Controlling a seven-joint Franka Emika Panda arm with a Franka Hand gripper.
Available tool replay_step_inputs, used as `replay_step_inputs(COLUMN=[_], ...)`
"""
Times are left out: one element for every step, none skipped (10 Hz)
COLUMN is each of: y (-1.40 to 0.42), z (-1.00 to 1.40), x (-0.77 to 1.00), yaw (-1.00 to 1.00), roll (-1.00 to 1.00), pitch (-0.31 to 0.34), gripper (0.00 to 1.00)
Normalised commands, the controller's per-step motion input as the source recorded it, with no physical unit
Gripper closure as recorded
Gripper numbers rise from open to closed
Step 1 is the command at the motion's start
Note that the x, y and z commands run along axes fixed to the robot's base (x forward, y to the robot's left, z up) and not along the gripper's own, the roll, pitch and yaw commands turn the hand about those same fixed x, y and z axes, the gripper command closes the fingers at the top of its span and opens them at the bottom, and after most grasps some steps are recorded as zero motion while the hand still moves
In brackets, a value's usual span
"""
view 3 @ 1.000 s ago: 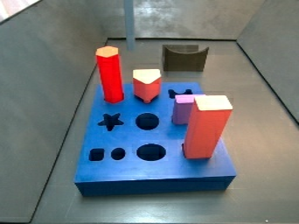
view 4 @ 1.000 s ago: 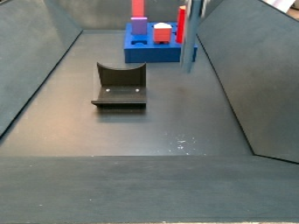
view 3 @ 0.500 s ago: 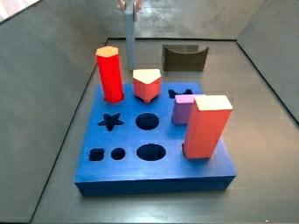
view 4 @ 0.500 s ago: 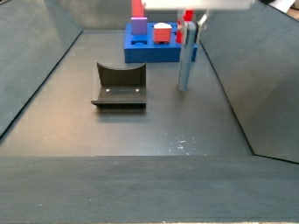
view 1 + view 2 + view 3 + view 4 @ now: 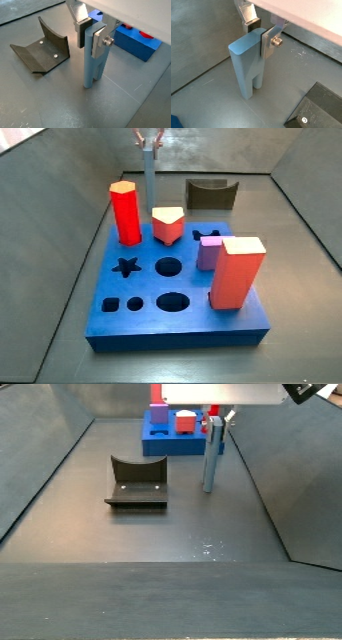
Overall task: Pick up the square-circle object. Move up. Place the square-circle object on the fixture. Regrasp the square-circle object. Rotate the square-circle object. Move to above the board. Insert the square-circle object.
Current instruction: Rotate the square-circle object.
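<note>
My gripper (image 5: 91,50) is shut on the top of the square-circle object (image 5: 91,70), a slender grey-blue bar of two prongs that hangs upright. Its lower end is at or just above the dark floor. The grip also shows in a wrist view (image 5: 260,42), with the bar (image 5: 244,70) below it. In both side views the gripper (image 5: 147,140) (image 5: 214,416) holds the bar (image 5: 146,188) (image 5: 209,459) beyond the end of the blue board (image 5: 134,323) (image 5: 167,444). The fixture (image 5: 40,52) stands beside the bar, apart from it.
The board carries a red hexagonal peg (image 5: 126,213), a salmon block (image 5: 238,273), a purple block (image 5: 210,253) and a short red-and-cream peg (image 5: 167,225). Grey walls (image 5: 287,474) close in the floor on both sides.
The gripper has come down with the bar. The bar's lower end now sits lower.
</note>
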Motion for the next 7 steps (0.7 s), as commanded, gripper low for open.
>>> replay_step_inputs(y=[0.0,0.0,0.0,0.0,0.0,0.0,0.0], z=[-0.31,-0.31,-0.31,-0.31,-0.31,-0.31,0.0], x=[0.01,0.01,0.01,0.01,0.01,0.01,0.0], yaw=[-0.04,-0.04,-0.04,-0.04,-0.04,-0.04,-0.04], roll=[0.05,0.05,0.05,0.05,0.05,0.05,0.05], pitch=[-0.011,-0.011,-0.01,-0.01,-0.01,-0.01,-0.01], gripper=[1.0,1.0,1.0,1.0,1.0,1.0,0.0])
